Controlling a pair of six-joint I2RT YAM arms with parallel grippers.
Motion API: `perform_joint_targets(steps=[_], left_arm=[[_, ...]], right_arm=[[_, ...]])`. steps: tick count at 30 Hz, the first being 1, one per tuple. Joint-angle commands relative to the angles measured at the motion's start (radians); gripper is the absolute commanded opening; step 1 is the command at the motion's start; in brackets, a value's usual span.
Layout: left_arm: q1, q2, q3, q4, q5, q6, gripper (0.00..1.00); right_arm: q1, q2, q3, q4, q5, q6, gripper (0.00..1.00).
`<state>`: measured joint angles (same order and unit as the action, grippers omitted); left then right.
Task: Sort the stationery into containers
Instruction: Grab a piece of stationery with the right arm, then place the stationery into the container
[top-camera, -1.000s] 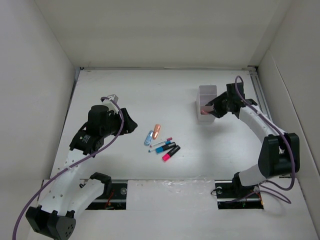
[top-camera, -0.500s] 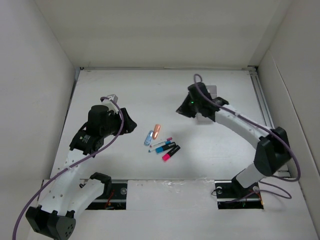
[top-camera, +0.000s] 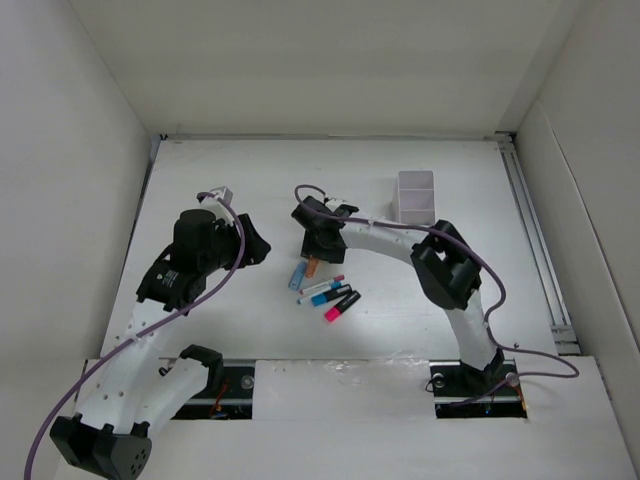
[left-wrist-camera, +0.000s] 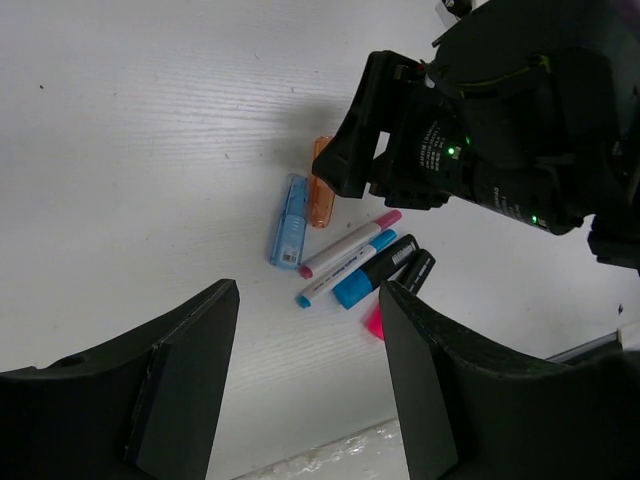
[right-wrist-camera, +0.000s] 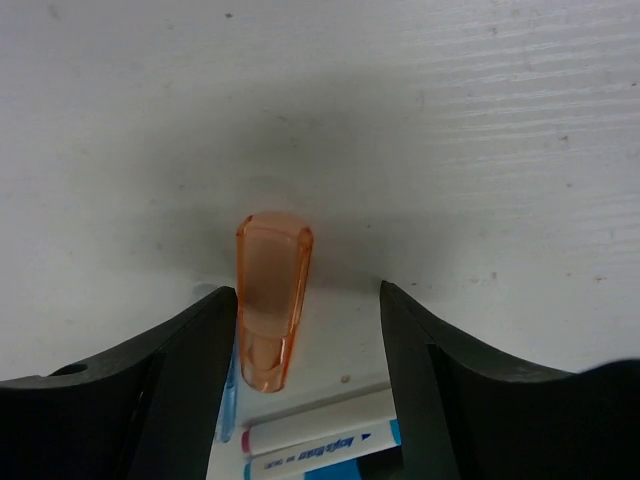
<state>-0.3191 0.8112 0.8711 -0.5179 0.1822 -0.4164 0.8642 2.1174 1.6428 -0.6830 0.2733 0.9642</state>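
White worktop (top-camera: 240, 180): right gripper (right-wrist-camera: 305, 292), jaws apart, straddles the orange piece (right-wrist-camera: 270, 300) lying flat, unclamped; left gripper (left-wrist-camera: 305, 285) hovers open, empty; container (top-camera: 415, 195) stands well apart.

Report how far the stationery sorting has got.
Done: nothing provable; what the white box holds doesn't show from above. In hand: the right gripper has its jaws open either side of the orange piece, not yet closed; the left gripper hovers open and empty. Left: the orange piece, the blue piece, two thin pens and two black markers, all lying on the table.
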Motion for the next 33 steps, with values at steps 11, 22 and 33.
perform_joint_targets(steps=[11,22,33], left_arm=[[-0.005,-0.018,0.031,0.006,-0.007,0.005,0.55],[-0.005,-0.007,0.031,0.035,0.054,0.005,0.55],[-0.005,0.011,0.012,0.053,0.094,0.005,0.55]], right_arm=[[-0.005,0.055,0.058,-0.092,0.105,0.013,0.28],[-0.174,-0.242,-0.024,0.023,-0.022,0.100,0.09],[-0.640,-0.586,-0.377,0.141,-0.124,0.110,0.09]])
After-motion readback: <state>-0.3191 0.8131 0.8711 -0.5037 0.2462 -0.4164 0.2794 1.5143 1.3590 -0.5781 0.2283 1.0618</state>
